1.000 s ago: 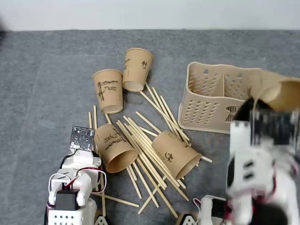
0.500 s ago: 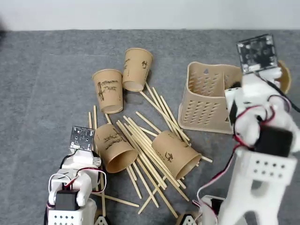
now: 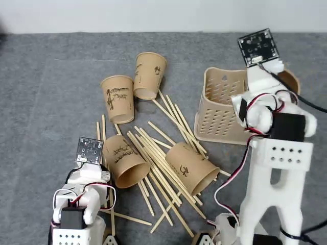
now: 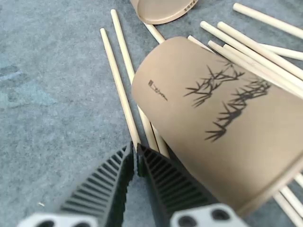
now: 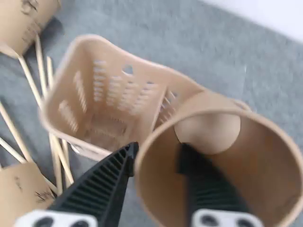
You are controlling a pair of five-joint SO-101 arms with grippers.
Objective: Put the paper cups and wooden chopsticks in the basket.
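Observation:
My right gripper (image 5: 158,152) is opening to let go of a paper cup (image 5: 222,165), one finger inside its mouth and one outside. The cup (image 3: 292,80) is over the far right part of the tan slotted basket (image 3: 219,115); the same basket (image 5: 109,109) lies below in the right wrist view. Several more cups lie on their sides on the grey mat: two at the back (image 3: 118,97) (image 3: 149,74) and two in front (image 3: 124,161) (image 3: 193,167), among many scattered wooden chopsticks (image 3: 158,163). My left gripper (image 4: 136,153) is shut, low at the mat beside the front left cup (image 4: 222,113).
The right arm's white base and cables (image 3: 271,204) stand in front of the basket. The grey mat (image 3: 46,102) is bare to the left and behind the cups. A white wall runs along the back.
The right arm has come down a little with the cup, and is now letting it go over the basket. The left arm has not moved.

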